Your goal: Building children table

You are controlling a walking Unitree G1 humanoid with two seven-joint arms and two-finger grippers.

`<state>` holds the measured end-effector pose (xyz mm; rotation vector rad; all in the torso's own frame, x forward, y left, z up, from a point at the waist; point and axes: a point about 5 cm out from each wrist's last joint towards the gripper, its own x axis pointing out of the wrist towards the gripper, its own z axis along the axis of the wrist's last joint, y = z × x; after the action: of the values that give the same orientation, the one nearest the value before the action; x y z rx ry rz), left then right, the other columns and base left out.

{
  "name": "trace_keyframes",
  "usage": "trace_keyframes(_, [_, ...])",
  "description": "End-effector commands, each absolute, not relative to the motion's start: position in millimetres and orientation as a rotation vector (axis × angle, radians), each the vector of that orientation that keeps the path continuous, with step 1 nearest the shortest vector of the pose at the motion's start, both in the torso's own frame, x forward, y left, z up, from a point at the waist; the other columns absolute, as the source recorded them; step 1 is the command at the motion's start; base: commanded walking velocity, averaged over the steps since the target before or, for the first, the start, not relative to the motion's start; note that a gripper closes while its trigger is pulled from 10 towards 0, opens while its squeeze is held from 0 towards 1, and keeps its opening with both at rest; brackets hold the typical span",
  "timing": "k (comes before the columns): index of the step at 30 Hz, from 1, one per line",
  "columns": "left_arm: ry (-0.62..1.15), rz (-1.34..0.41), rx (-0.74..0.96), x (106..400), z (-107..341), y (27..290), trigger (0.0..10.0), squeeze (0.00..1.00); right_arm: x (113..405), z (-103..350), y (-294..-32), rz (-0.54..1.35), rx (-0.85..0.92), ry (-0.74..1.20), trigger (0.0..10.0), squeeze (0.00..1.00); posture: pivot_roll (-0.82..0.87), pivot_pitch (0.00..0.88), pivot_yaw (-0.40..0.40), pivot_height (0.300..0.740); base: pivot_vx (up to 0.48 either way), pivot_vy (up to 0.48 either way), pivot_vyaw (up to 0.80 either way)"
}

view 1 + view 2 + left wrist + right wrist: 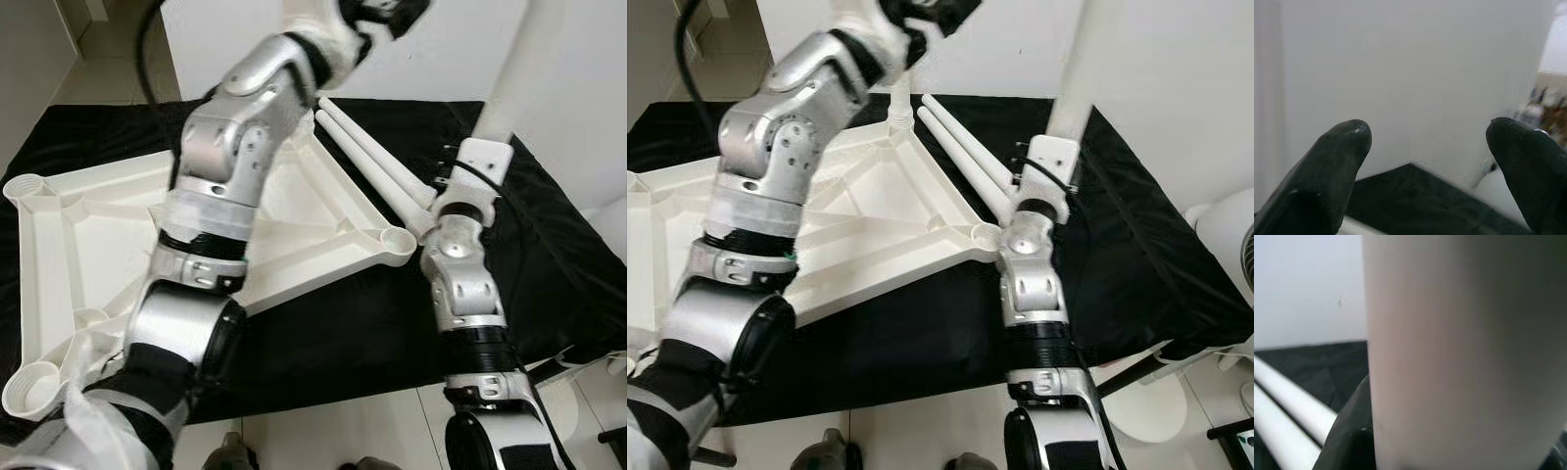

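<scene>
A big black cloth [392, 313] covers the surface in front of the robot. On it lies the white table top [323, 245], upside down, with ribs across it and round sockets at its corners. Just beside its far right edge lie two long white legs [377, 157] side by side on the cloth. The right arm reaches up and its right claw [1366, 431] is closed around a third white leg [1073, 73], which stands nearly upright, leaning a little, above the right side of the cloth near the corner socket [400, 238]. The left arm is lifted high over the table top, and its left claw [1427, 142] is wide open, holding nothing, pointing toward the white wall [1415, 73].
</scene>
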<state>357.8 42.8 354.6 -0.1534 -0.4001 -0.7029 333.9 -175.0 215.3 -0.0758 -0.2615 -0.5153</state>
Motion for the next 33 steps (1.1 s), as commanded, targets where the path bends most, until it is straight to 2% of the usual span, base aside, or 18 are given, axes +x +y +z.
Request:
trace_keyframes(1, [-0.334,-0.833,-0.036,362,328,34,10.0,0.00,327,223,-183,-0.511,-0.050,-0.324,10.0,0.00,-0.02,0.000,0.001,0.740,0.000,0.000,0.00])
trace_keyframes(5, [-0.295,-0.821,-0.017,365,316,34,10.0,0.00,324,224,-186,-0.518,-0.052,-0.331,10.0,0.00,-0.02,0.000,0.001,0.740,0.000,0.000,0.00])
trace_keyframes(7, [-0.223,-0.845,0.125,366,283,29,10.0,0.00,318,223,-197,-0.549,-0.060,-0.329,10.0,0.00,-0.02,0.000,0.000,0.740,0.000,0.000,0.00])
trace_keyframes(13, [-0.193,-0.985,0.309,354,249,19,10.0,0.00,312,223,-209,-0.581,-0.069,-0.328,10.0,0.00,-0.01,0.000,-0.002,0.740,0.000,0.000,0.00])
trace_keyframes(21, [-0.099,-1.108,0.391,346,218,9,10.0,0.00,305,224,-218,-0.597,-0.096,-0.333,10.0,0.00,-0.01,0.000,0.004,0.740,0.000,0.000,0.00])
trace_keyframes(26, [-0.009,-1.099,0.505,347,189,5,10.0,0.00,302,225,-221,-0.609,-0.090,-0.334,10.0,0.00,-0.02,0.003,0.012,0.740,0.000,0.000,0.00])
trace_keyframes(33, [0.088,-1.038,0.563,354,170,7,10.0,0.00,301,226,-221,-0.613,-0.093,-0.333,10.0,0.00,-0.02,0.011,0.016,0.740,0.000,0.000,0.00])
